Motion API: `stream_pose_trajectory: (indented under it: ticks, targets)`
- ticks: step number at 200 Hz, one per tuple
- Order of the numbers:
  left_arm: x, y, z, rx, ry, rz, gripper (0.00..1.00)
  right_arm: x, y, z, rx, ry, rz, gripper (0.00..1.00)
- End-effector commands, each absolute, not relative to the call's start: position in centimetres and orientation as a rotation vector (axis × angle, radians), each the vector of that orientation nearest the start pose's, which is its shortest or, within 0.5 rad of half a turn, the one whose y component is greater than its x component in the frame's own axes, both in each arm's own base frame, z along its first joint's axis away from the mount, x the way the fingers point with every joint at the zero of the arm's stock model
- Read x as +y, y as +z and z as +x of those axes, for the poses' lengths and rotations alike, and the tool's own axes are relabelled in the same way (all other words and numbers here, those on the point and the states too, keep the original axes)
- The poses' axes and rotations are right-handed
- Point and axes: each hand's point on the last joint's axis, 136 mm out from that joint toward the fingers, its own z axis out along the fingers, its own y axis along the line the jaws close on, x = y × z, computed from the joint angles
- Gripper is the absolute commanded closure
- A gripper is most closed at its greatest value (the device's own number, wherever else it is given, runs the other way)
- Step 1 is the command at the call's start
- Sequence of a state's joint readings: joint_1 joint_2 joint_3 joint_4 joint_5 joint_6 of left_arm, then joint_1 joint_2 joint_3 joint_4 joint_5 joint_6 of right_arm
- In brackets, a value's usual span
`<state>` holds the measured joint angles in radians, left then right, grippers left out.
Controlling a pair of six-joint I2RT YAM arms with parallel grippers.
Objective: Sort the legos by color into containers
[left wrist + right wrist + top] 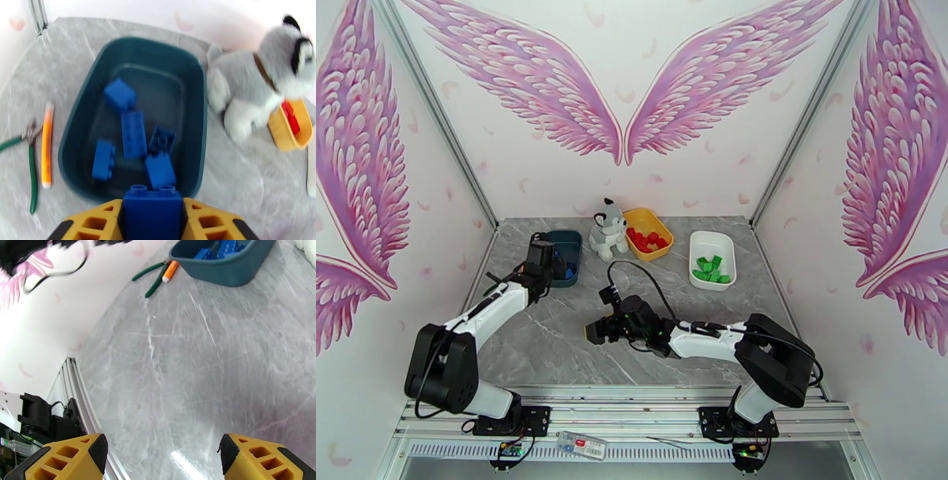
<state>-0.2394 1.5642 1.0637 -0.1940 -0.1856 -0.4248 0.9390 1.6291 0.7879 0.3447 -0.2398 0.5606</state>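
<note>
Left jaws clamped on small blue studded plastic brick [152, 215], just short of near rim of dark teal plastic tray [75, 130], far-left corner of worktop [553, 339]. Risk: early release, rim bounce, brick outside tray. Right jaws apart, empty, mid-worktop.

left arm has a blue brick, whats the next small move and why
Probably ease the left gripper slightly forward over the teal tray and open it: it is shut on a blue brick at the tray's near rim, and five blue bricks already lie inside.
</note>
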Motion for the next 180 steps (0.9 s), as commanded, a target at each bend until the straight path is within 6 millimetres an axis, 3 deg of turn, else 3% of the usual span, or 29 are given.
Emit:
stream_pose_trajectory:
  ticks: [1,25,53,64,106,128,152,167,180]
  targets:
    - [-7.6,15.8,47.3,2.245,-0.164,-0.276,0.56,39.1,12.0,23.5,2.213,1.076,-0.598,0.19]
    - [-7.9,15.9,48.5,2.233,-0.156,-0.268,0.32,37.9,12.2,24.0,2.217,0.992,-0.588,0.17]
    - [-8.3,17.7,46.9,2.161,-0.163,-0.255,0.17,36.4,12.2,24.6,2.222,0.889,-0.564,0.15]
    - [-8.4,18.6,45.9,2.122,-0.165,-0.245,0.02,35.7,12.3,24.8,2.22,0.853,-0.553,0.14]
    - [-7.3,22.7,41.3,1.941,-0.173,-0.235,0.01,32.8,13.4,26.0,2.195,0.683,-0.473,0.12]
    - [-5.5,24.8,39.1,1.821,-0.137,-0.267,0.01,30.5,14.8,27.5,2.157,0.551,-0.379,0.11]
    - [-3.4,27.6,37.7,1.708,-0.064,-0.317,0.01,26.9,17.7,29.4,2.064,0.414,-0.177,0.06]
    - [-3.5,29.6,37.6,1.627,-0.06,-0.284,0.01,24.1,20.1,30.4,1.965,0.336,-0.011,0.01]
    - [-3.3,30.9,37.7,1.6,-0.039,-0.282,0.01,22.9,22.6,31.0,1.873,0.298,0.039,0.01]
